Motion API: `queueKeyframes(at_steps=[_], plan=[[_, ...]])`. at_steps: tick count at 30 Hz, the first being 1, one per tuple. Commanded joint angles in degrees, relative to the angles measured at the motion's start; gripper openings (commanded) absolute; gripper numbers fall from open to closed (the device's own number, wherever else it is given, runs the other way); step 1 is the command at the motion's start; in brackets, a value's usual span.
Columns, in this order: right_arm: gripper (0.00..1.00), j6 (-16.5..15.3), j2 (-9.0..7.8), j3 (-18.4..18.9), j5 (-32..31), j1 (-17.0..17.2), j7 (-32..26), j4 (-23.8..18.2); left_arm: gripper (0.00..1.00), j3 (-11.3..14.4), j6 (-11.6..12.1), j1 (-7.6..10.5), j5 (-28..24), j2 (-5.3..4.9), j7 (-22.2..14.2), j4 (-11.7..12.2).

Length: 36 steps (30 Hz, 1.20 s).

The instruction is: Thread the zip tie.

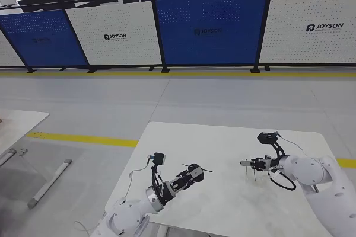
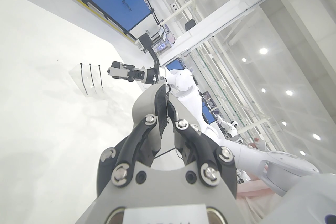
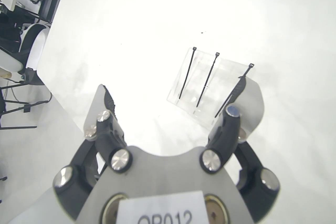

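a clear stand (image 3: 225, 72) sits on the white counter (image 1: 225, 142), toward the right arm's side. three black zip ties (image 3: 208, 78) lean in a row against its sloped face, heads up and apart from one another. the right hand (image 3: 177, 86) hovers just over this stand, spread wide and gripping nothing. in its wrist view one of its fingers (image 3: 240, 88) crosses in front of the lower part of the nearest tie, so i cannot tell whether pad and tie touch. the other two ties show along their full length.

the left hand (image 2: 166, 97) is well apart from the stand, over the counter's near left part. it is pinched narrow on a fourth black zip tie (image 2: 166, 109). the strap runs between the ribbed pads, and in the top view it pokes out on both sides of the hand. this hand points across at the right hand and the stand.

the counter is plain white with rounded corners. around it is a pale grey floor with a yellow line (image 1: 83, 139). blue and white pegboard partitions (image 1: 210, 29) stand in a row along the far side. a second white table (image 1: 12, 127) is off to the left. the left wrist view shows a high white ceiling with round lamps (image 2: 263, 51) and long beams.
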<state>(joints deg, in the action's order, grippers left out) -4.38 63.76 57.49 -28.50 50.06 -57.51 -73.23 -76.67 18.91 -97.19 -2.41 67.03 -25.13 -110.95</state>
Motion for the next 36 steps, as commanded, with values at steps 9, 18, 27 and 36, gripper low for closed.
queueKeyframes(at_steps=[9,18,27,36], plan=[[1.00,2.0,-0.10,0.5,-1.1,0.6,1.7,-0.1,0.00,0.0,0.0,0.00,0.0,0.00,0.0,0.0],[1.00,6.0,0.00,-0.4,-5.1,0.6,2.1,-2.7,0.00,0.0,0.0,0.00,0.0,0.00,0.0,0.0],[1.00,5.6,0.33,-1.0,-4.9,0.7,3.2,-1.7,0.00,0.0,0.0,0.00,0.0,0.00,0.0,0.0],[0.93,9.4,0.96,-2.2,-7.8,-0.7,3.5,-1.8,0.00,0.0,0.0,0.00,0.0,0.00,0.0,0.0]])
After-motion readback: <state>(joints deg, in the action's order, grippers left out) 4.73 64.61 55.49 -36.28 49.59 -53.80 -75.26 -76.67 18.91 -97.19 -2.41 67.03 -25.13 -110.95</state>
